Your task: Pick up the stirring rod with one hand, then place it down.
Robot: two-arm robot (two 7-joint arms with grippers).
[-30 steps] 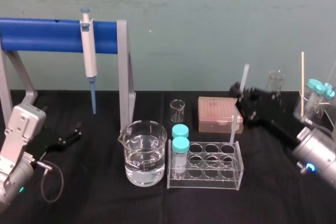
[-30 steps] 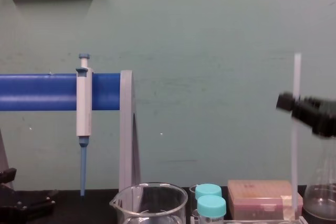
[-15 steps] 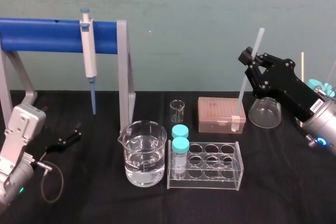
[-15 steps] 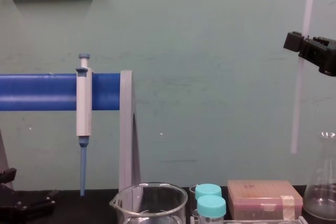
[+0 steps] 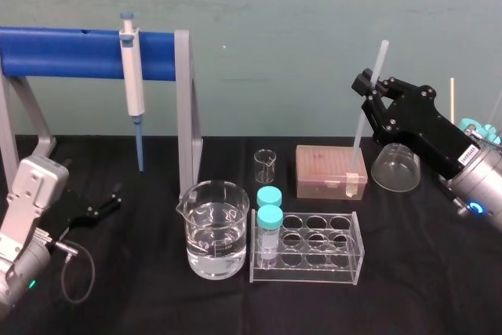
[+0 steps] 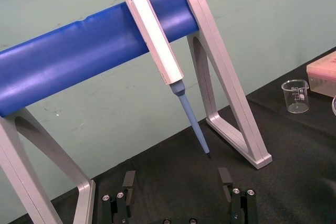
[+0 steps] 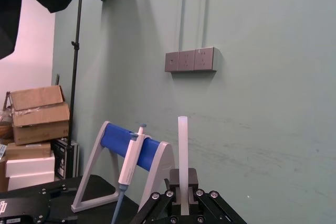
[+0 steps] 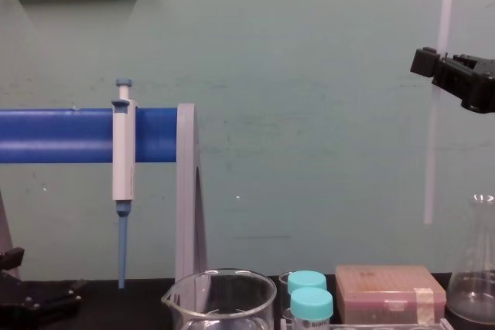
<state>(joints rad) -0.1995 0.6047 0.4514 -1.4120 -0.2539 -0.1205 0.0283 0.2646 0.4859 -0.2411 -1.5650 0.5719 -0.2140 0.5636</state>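
The right claw (image 5: 369, 89), upper right of the head frame, is clenched on the stirring rod (image 5: 359, 131), which hangs near-upright in the air, its lower end above the pinkish box (image 5: 329, 170). Advised: lower slowly over bare table (image 5: 141, 296), clear of the flask (image 5: 396, 166) and rack (image 5: 307, 253), releasing only once the rod rests. The left claw (image 5: 110, 198) sits parked at lower left, fingers spread.

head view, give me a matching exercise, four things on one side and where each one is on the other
1 stirring rod
2 pipette
3 large beaker
4 left claw

a hanging on the blue bar
b on the black table, holding clear liquid
c open, low at the table's left
d held in the air by the right claw

Pairs: 1-d, 2-a, 3-b, 4-c
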